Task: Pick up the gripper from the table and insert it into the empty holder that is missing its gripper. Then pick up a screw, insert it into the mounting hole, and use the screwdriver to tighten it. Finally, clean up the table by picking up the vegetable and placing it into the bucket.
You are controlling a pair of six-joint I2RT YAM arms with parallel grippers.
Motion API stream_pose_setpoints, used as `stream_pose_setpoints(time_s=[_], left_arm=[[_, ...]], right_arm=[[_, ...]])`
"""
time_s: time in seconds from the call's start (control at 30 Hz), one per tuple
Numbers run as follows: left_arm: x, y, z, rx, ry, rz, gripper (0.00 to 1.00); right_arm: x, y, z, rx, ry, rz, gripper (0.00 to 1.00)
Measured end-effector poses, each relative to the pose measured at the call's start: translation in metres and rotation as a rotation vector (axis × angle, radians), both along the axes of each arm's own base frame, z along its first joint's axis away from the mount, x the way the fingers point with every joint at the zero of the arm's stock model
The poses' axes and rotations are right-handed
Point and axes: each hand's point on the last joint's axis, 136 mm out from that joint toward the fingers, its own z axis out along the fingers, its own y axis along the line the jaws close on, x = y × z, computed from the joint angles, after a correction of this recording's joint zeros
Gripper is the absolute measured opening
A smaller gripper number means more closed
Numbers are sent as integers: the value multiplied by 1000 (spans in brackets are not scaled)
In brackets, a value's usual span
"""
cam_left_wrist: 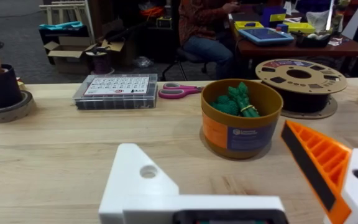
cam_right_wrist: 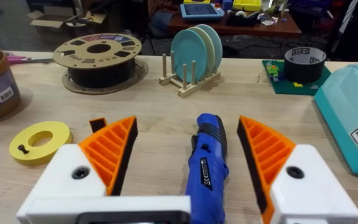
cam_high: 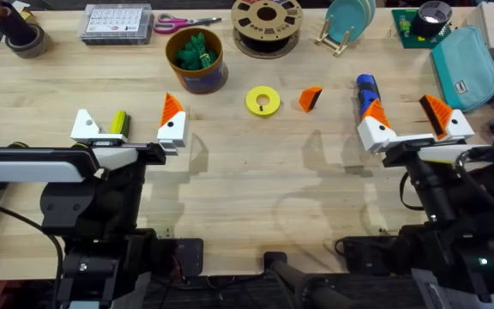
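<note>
**A:** At the table's (cam_high: 256,180) left side, what do you make out?

**B:** The left gripper (cam_high: 129,129) hovers low, fingers spread wide, gripping nothing. One side is the holder (cam_high: 85,125), a bare white mount with no orange tip; the other mount carries its orange finger. A small yellow-green thing sits just beside the holder, partly covered, and I cannot tell what it is. From the left wrist, the holder (cam_left_wrist: 143,182) is cut off at the frame's edge.

**A:** Beyond it?

**B:** The bucket (cam_high: 196,59), upright, with the green vegetable (cam_high: 194,50) already inside, poking above the rim. The left wrist view shows the bucket (cam_left_wrist: 241,121) and vegetable (cam_left_wrist: 232,101) the same way. Behind it lie a clear parts box (cam_high: 117,23), pink scissors (cam_high: 183,22) and a brown spool (cam_high: 267,23).

**A:** And mid-table?

**B:** A yellow ring (cam_high: 263,101), and near it the gripper (cam_high: 310,99), the loose orange wedge, lying well apart from the holder. In the right wrist view it (cam_right_wrist: 97,125) is mostly hidden behind a finger. I can't pick out any screw.

**A:** The right side?

**B:** The right gripper (cam_high: 412,121) stands wide open, both orange tips fitted, with nothing clamped. The screwdriver (cam_high: 366,87) lies on the wood between its fingers; the right wrist view shows the screwdriver (cam_right_wrist: 207,163) touching neither, its bit hard to see. A plate rack (cam_high: 347,21) and teal pouch (cam_high: 466,69) sit farther back.
</note>
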Motion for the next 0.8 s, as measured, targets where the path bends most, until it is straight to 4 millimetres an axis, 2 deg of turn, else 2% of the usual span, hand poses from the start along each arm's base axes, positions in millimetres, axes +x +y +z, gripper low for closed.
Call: stream_pose_setpoints(time_s=[0.57,0.8], left_arm=[[0,0,2,0,-9,0,985],[-1,0,19,0,-75,0,985]], right_arm=[[0,0,1,0,-6,1,998],[1,1,27,0,-107,3,998]])
